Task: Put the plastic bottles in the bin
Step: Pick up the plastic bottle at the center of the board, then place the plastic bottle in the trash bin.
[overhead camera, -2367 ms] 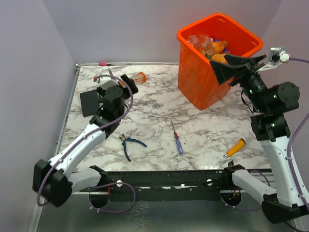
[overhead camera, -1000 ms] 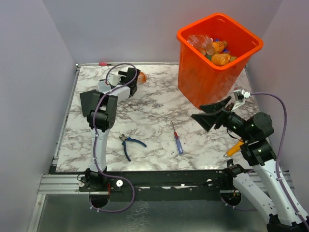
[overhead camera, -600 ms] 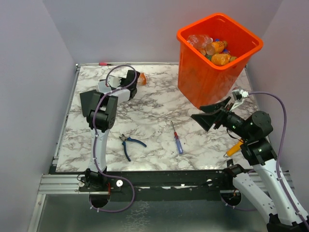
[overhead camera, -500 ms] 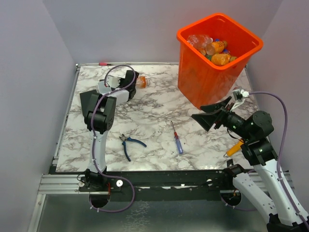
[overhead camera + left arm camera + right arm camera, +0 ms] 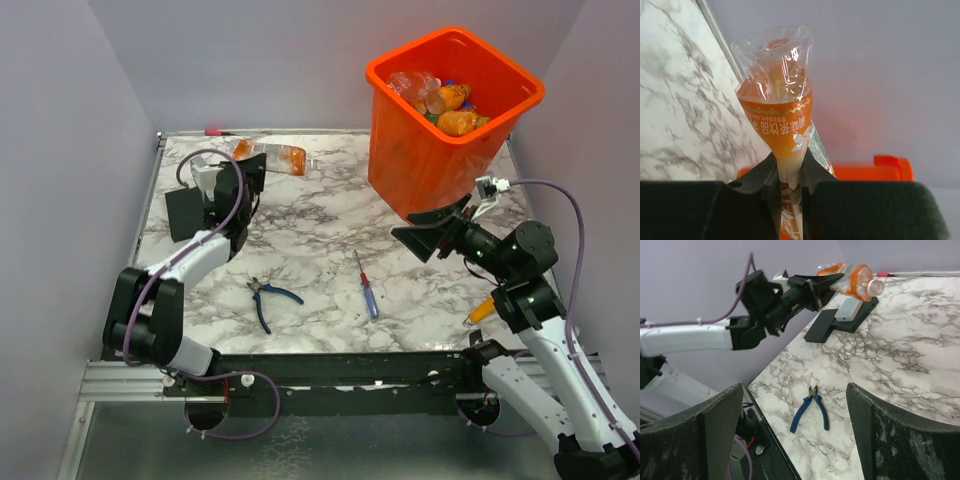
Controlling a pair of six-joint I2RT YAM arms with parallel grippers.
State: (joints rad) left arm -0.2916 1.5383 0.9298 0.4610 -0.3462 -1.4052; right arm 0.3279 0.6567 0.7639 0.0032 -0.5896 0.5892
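My left gripper (image 5: 247, 168) is shut on an orange plastic bottle (image 5: 272, 156), held off the table at the back left. In the left wrist view the fingers pinch its crumpled, orange-labelled body (image 5: 777, 100) flat, and the bin's rim (image 5: 870, 170) shows behind. The right wrist view shows the same bottle (image 5: 852, 277) sticking out of the left gripper (image 5: 812, 287). The tall orange bin (image 5: 420, 170) stands at the back right with several bottles (image 5: 445, 100) inside. My right gripper (image 5: 430, 235) hangs open and empty in front of the bin.
Blue-handled pliers (image 5: 268, 300) and a blue-and-red screwdriver (image 5: 366, 287) lie on the marble table near the front. An orange-handled tool (image 5: 487, 305) lies at the front right beside the right arm. A thin red item (image 5: 215, 131) rests along the back edge.
My left gripper has shut on the orange bottle and lifted it off the table as the arm drew back leftward. The right gripper has moved down and away from the bin's rim, still open.
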